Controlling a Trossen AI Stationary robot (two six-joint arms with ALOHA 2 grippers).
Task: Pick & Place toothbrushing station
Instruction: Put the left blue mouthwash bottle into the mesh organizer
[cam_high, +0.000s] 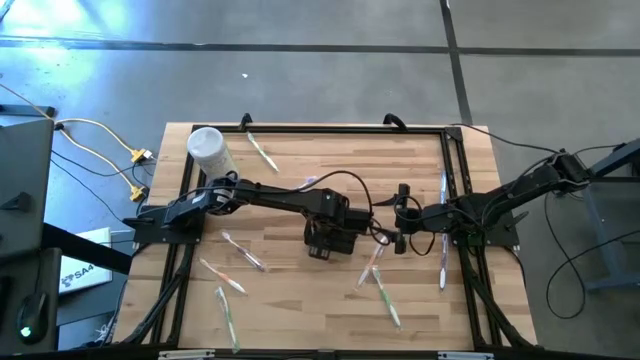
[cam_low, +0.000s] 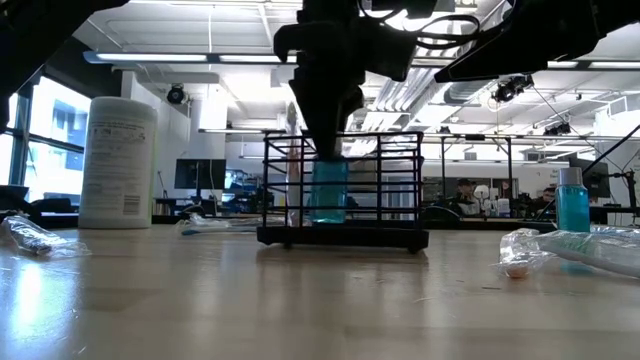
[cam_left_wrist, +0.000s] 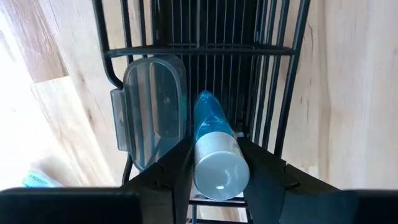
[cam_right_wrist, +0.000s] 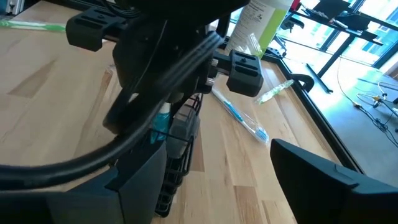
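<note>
The toothbrushing station (cam_high: 322, 246) is a black wire rack (cam_low: 340, 190) standing on the wooden table near its middle. My left gripper (cam_high: 326, 226) points straight down into it, shut on a blue bottle (cam_low: 328, 192) with a pale cap. The bottle stands upright inside the rack (cam_left_wrist: 273, 74). A clear plastic case (cam_left_wrist: 152, 112) sits in the rack beside the bottle. My right gripper (cam_high: 402, 224) waits open to the right of the rack, with nothing between its fingers (cam_right_wrist: 305, 174). My left gripper pinches the bottle's pale cap (cam_left_wrist: 217, 169) at its top end between its two fingers (cam_left_wrist: 177, 171), one on each side. The fingers come from above, pointing down. The bottle hangs upright below them inside the rack; whether its base rests on the rack's floor I cannot tell.
A white cylindrical container (cam_high: 210, 150) stands at the far left corner. Several wrapped toothbrushes (cam_high: 232, 285) lie scattered over the near half, with one more (cam_high: 262, 152) at the far side. In the low view another blue bottle (cam_low: 572, 200) and a wrapped item (cam_low: 570, 252) stand at the right.
</note>
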